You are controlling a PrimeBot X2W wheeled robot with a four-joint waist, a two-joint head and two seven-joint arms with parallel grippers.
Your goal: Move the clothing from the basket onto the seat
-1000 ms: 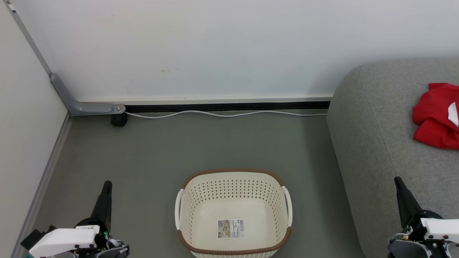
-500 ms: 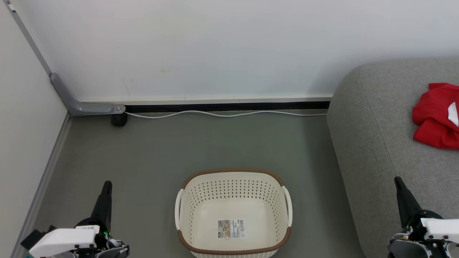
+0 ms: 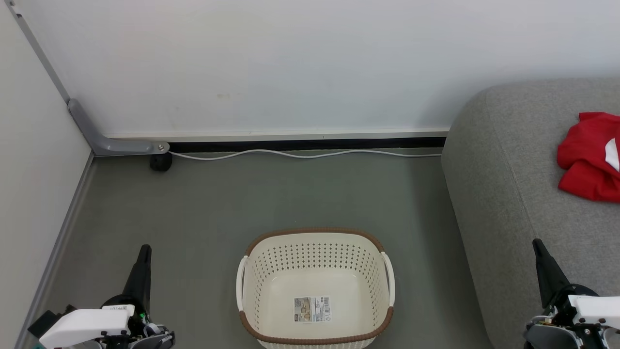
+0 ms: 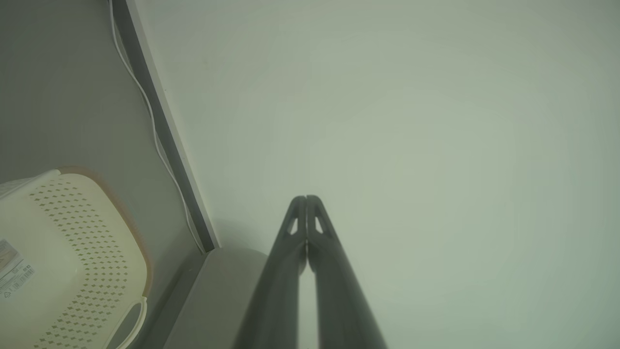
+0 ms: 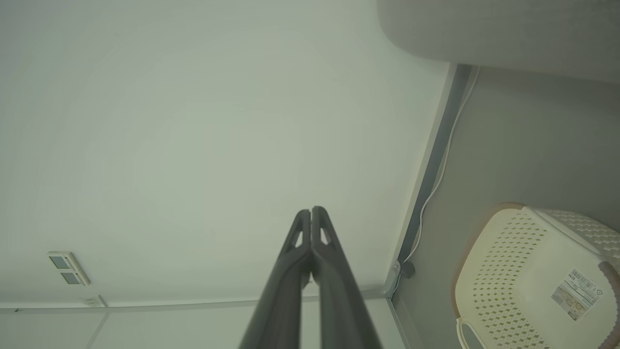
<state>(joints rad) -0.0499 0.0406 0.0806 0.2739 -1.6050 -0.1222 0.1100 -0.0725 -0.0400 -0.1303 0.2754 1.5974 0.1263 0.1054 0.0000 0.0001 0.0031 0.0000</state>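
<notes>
Left wrist view: the left gripper (image 4: pixel 306 201) has its dark fingers meeting at the tips, holding nothing; the right gripper (image 5: pixel 310 212) likewise. Between them stands the basket (image 3: pixel 315 233), perforated cream plastic with a brown woven-look rim, bare but for a paper label (image 3: pixel 312 309). The clothing (image 3: pixel 587 155), crumpled soft red with a white patch, lies on the seat (image 3: pixel 503 184), grey woven upholstery with a rounded corner. The job is not done yet; the clothing is still out of the basket.
</notes>
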